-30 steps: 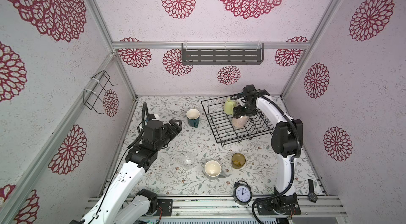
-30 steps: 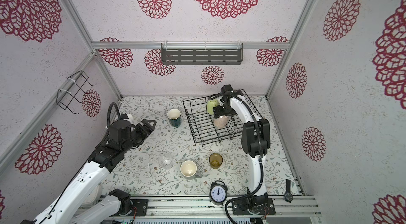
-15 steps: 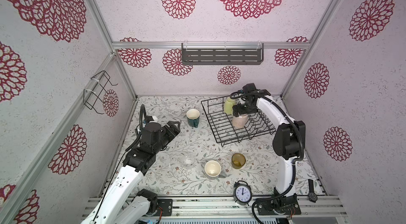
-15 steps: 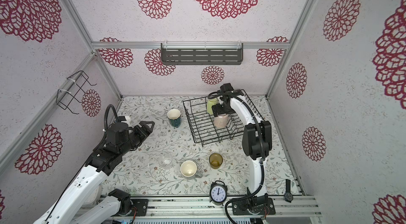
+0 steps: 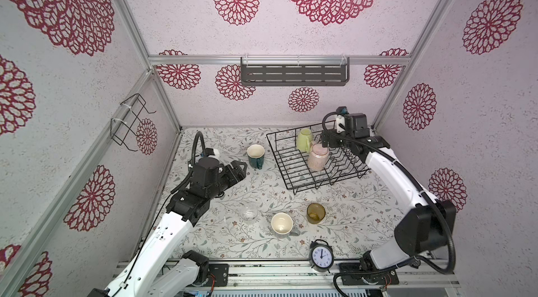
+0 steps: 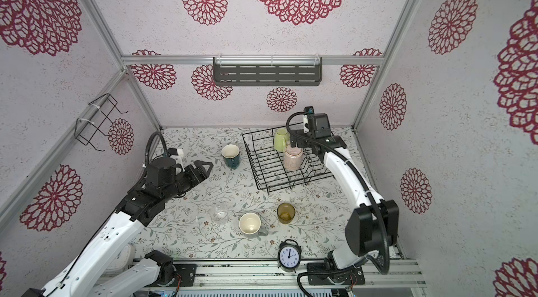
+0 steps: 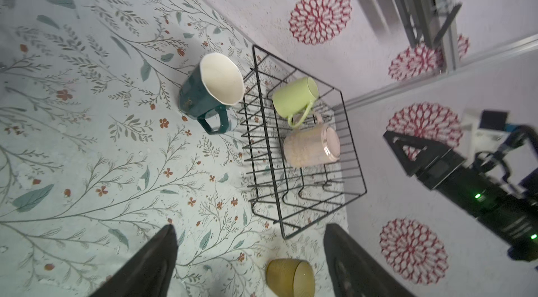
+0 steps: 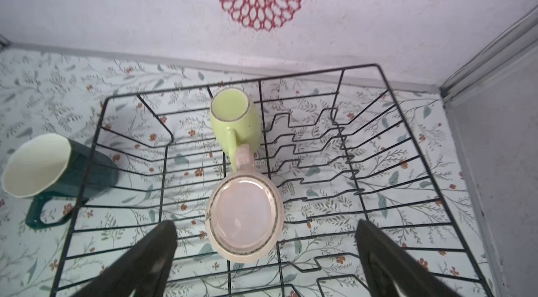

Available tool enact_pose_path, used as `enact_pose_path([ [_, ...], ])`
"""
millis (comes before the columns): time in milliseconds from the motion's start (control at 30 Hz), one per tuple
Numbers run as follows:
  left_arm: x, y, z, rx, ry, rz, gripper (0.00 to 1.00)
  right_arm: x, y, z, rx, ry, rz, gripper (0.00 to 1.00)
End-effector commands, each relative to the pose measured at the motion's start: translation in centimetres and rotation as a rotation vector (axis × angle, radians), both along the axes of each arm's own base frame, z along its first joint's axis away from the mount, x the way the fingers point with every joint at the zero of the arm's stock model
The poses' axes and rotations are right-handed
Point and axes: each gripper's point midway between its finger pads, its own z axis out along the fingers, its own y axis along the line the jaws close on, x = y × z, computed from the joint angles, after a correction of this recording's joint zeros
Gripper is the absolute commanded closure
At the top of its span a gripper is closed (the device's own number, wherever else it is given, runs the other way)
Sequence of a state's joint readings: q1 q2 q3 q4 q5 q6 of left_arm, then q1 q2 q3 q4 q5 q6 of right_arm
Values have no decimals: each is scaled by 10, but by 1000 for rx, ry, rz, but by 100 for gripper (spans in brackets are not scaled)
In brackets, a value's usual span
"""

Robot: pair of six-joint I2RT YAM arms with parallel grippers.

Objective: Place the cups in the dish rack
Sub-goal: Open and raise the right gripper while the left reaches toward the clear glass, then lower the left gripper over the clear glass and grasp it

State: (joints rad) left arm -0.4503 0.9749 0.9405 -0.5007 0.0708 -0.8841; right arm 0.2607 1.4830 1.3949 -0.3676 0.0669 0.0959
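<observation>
The black wire dish rack (image 5: 291,176) stands at the back right. Inside it, base up, are the yellow-green mug (image 5: 304,139) and the pale pink mug (image 5: 318,158) (image 8: 244,220). My right gripper (image 8: 265,225) hangs open just above the pink mug, its fingers clear of the mug. The dark teal mug (image 5: 256,155) (image 7: 212,89) stands upright just left of the rack. My left gripper (image 5: 243,166) (image 7: 250,228) is open and empty, a short way left of the teal mug. Near the front stand a clear glass (image 5: 249,214), a grey mug with cream inside (image 5: 282,224) and an amber tumbler (image 5: 316,213).
A round black alarm clock (image 5: 321,255) stands at the front edge. A grey slotted shelf (image 5: 294,72) hangs on the back wall. A small wire holder (image 5: 129,122) is on the left wall. The walls close in behind and right of the rack.
My right gripper has opened wider and drawn up off the pink mug, which now stands free in the rack. My left gripper has edged slightly toward the teal mug.
</observation>
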Motion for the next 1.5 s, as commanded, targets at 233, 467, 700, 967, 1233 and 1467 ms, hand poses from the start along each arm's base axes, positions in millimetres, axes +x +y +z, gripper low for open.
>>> enact_pose_path([
  [233, -55, -72, -35, 264, 124, -452, 18, -39, -9, 10, 113, -92, -11, 1],
  [467, -106, -106, -71, 362, 289, -732, 19, -65, -26, 19, 96, -154, -65, 1],
  [700, -101, -96, -101, 535, 370, -705, 18, -70, -32, 32, 162, -228, -108, 2],
  [967, -90, -40, -103, 614, 444, -517, 18, -70, -29, 27, 161, -212, -92, 2],
  [1233, -85, -55, -128, 538, 495, -525, 37, -70, -30, 25, 171, -223, -100, 2],
  [1467, -81, -49, -161, 633, 549, -508, 43, -71, -29, 18, 190, -215, -107, 2],
])
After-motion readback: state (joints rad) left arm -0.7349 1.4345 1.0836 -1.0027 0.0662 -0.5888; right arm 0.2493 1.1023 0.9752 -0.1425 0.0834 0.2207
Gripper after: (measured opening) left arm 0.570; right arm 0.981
